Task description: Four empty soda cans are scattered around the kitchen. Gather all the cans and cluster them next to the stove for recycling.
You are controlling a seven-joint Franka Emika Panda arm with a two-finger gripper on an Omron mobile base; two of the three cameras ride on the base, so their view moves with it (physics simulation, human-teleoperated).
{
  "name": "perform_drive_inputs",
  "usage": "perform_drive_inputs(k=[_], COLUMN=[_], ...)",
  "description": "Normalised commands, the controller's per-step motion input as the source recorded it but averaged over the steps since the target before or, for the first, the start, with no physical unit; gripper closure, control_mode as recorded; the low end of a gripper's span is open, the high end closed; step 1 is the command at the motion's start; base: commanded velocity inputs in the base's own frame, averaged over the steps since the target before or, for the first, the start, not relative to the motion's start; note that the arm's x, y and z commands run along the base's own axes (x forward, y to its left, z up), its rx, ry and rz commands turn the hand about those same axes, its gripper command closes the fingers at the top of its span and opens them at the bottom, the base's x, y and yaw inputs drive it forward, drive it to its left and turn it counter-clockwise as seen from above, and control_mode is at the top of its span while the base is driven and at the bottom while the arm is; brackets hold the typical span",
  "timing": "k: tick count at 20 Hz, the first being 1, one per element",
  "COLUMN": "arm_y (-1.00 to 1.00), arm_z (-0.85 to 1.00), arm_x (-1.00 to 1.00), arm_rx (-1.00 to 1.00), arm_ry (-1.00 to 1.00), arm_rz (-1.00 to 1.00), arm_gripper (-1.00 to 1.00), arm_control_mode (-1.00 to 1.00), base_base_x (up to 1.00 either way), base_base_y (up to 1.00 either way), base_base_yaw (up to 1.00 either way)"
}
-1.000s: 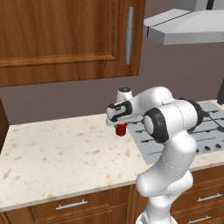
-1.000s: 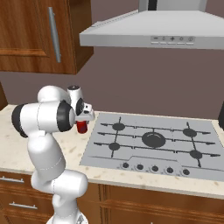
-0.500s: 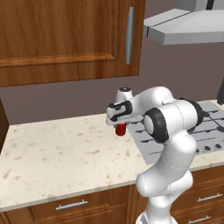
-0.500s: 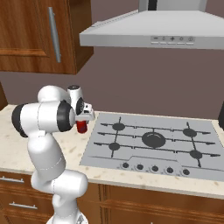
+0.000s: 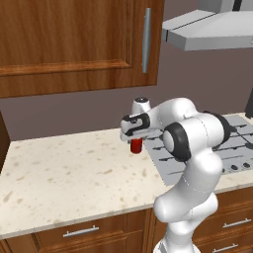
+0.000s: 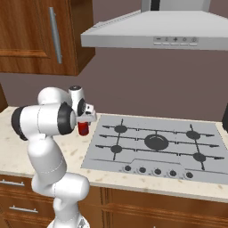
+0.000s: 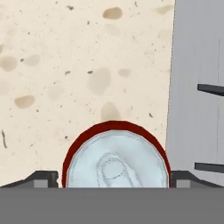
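A red soda can stands upright on the speckled counter, just left of the stove. In the hand view I look straight down on the can's silvery top. The stove's grey edge runs along the right side there. My gripper hangs directly over the can and is open. One dark fingertip sits on each side of the can, with a narrow gap showing on the left.
The beige counter stretches left of the can. A wooden wall cabinet and a grey range hood hang above. Drawers run below the counter edge.
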Motion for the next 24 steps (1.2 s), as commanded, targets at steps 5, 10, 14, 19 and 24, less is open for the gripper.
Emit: perform_drive_inputs(k=[5, 10, 14, 19, 24], arm_y=[-0.23, -0.26, -0.04, 0.0, 0.0], arm_z=[0.18, 0.09, 0.03, 0.15, 0.35], arm_x=[-0.09, -0.4, -0.6, -0.49, -0.5], arm_rx=[0.0, 0.0, 0.0, 0.0, 0.0], arm_ry=[0.0, 0.0, 0.0, 0.0, 0.0], arm_rz=[0.0, 0.0, 0.0, 0.0, 0.0], arm_gripper=[-1.0, -1.0, -1.0, -1.0, -1.0], arm_control_mode=[-1.0, -1.0, -1.0, -1.0, -1.0], base_base_x=[0.0, 0.0, 0.0, 0.0, 0.0], base_base_y=[0.0, 0.0, 0.0, 0.0, 0.0], base_base_yaw=[0.0, 0.0, 0.0, 0.0, 0.0])
